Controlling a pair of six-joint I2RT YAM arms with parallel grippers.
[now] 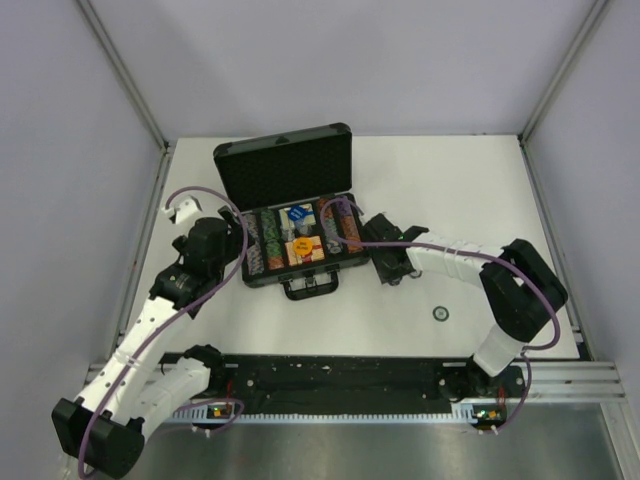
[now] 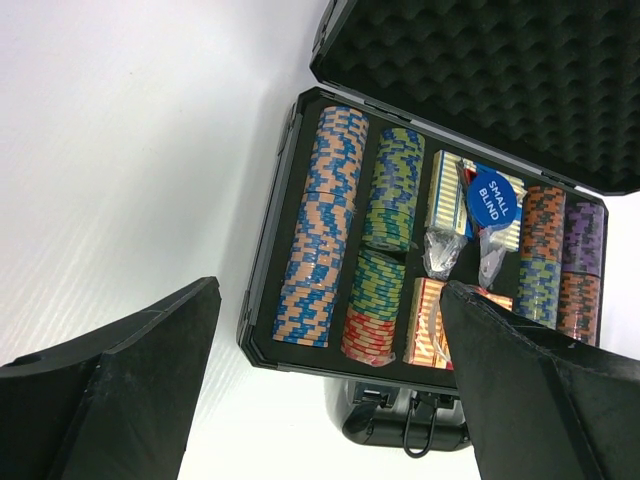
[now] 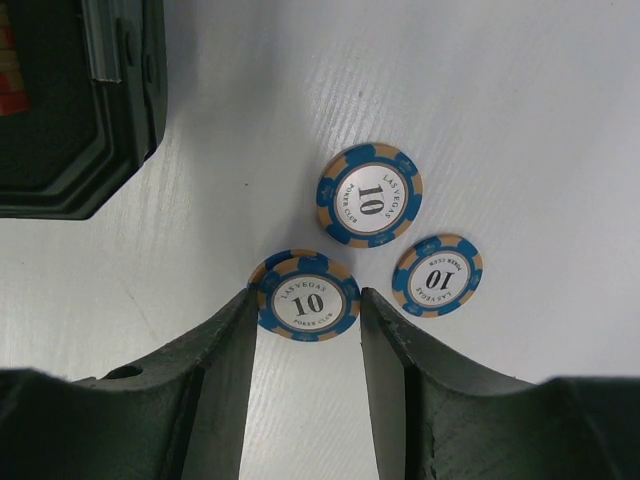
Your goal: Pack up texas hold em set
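Three loose "10" chips lie flat on the desk (image 3: 520, 90), just off the case (image 3: 70, 120) corner. They are the nearest chip (image 3: 305, 297), the middle chip (image 3: 369, 196) and the outer chip (image 3: 437, 276), all close together.

Judged handling: each is light, rigid, thin and smooth-faced. Flat on a hard surface, a chip offers only its rim. The hold should go across the diameter, kept low. Squeezed off-centre, the chip may skid or flip.

The right fingers (image 3: 225, 380) are narrow, one at each side of the nearest chip's rim. Whether they clamp it cannot be told.

The case sits open mid-desk with its lid (image 2: 480, 80) up. Its chip rows (image 2: 325, 220) fill the tray, and a blue disc (image 2: 490, 197) rests on the card packs (image 2: 447, 200).

The left fingers (image 2: 130, 380) are spread wide and hold nothing, hovering over the case's left side.
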